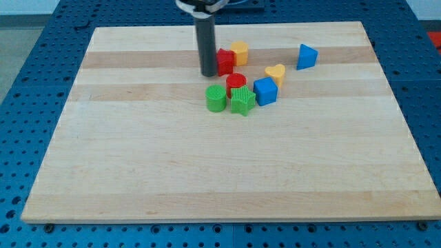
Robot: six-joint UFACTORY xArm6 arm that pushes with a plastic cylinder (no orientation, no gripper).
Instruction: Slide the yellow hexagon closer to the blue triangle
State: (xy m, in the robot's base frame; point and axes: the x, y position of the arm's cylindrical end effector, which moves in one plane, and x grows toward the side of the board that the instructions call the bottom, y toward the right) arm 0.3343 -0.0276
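The yellow hexagon (240, 52) stands near the view's top centre, touching a red block (225, 62) on its lower left. The blue triangle (307, 56) stands apart to the view's right of it. My tip (208, 74) rests on the board just left of the red block, close to or touching it. The rod rises straight up out of the view's top.
A yellow heart (275, 73), a blue cube (265, 91), a red cylinder (236, 82), a green star-like block (241, 100) and a green cylinder (216, 98) cluster below the hexagon. The wooden board (220, 172) lies on a blue perforated table.
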